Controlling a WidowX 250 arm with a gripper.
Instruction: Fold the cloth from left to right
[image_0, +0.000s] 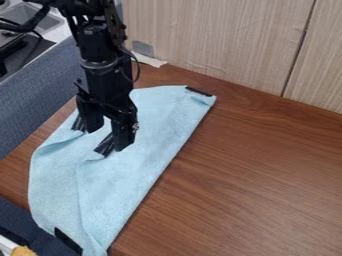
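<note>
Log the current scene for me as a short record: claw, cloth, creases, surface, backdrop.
claw: open, fingers apart, at the upper left part of the cloth; contact unclear
cloth: light blue, lying slantwise, its lower end reaching past the table's edge
dark strips: one at the cloth's upper right corner, one at its lower end
creases: one runs down the lower part from near the claw; layers underneath cannot be told
surface: brown wood-grain table, under the cloth
backdrop: pale wood-grain panels behind the table
</note>
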